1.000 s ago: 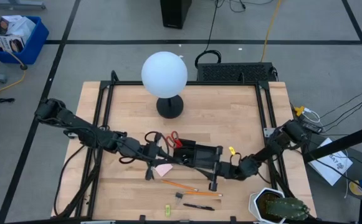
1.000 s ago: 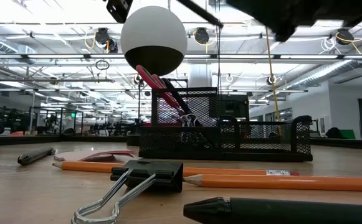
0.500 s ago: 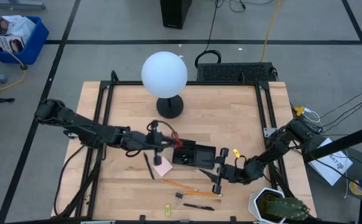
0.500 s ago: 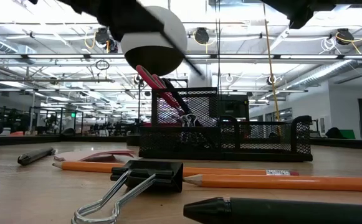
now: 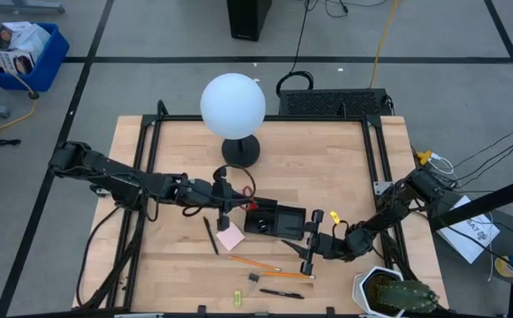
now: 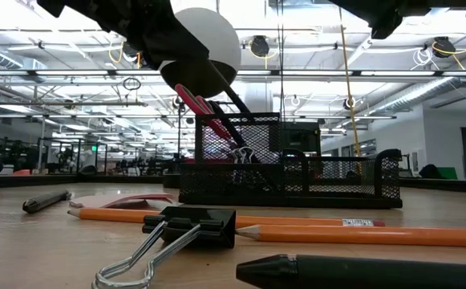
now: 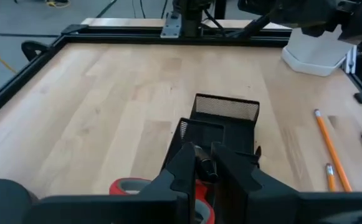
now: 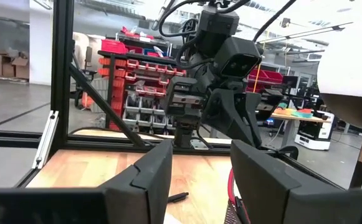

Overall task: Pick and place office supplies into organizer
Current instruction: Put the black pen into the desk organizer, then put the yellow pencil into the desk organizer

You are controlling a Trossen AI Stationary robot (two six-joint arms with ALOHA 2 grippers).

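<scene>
Centrally, a black pen [image 7: 203, 169] was pinched upright by the left gripper [image 5: 224, 215] over the organizer [image 5: 275, 217], beside red-handled scissors [image 5: 245, 196] standing in it. Nearer the table's right edge, the right gripper [image 5: 307, 249] was held spread, empty.

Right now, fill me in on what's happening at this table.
The left claw is shut on a black pen and holds it over the black mesh organizer tray, where red-handled scissors already stand. The right claw waits open beside the tray. Orange pencils and a pink sticky-note pad remain on the wooden table.
</scene>
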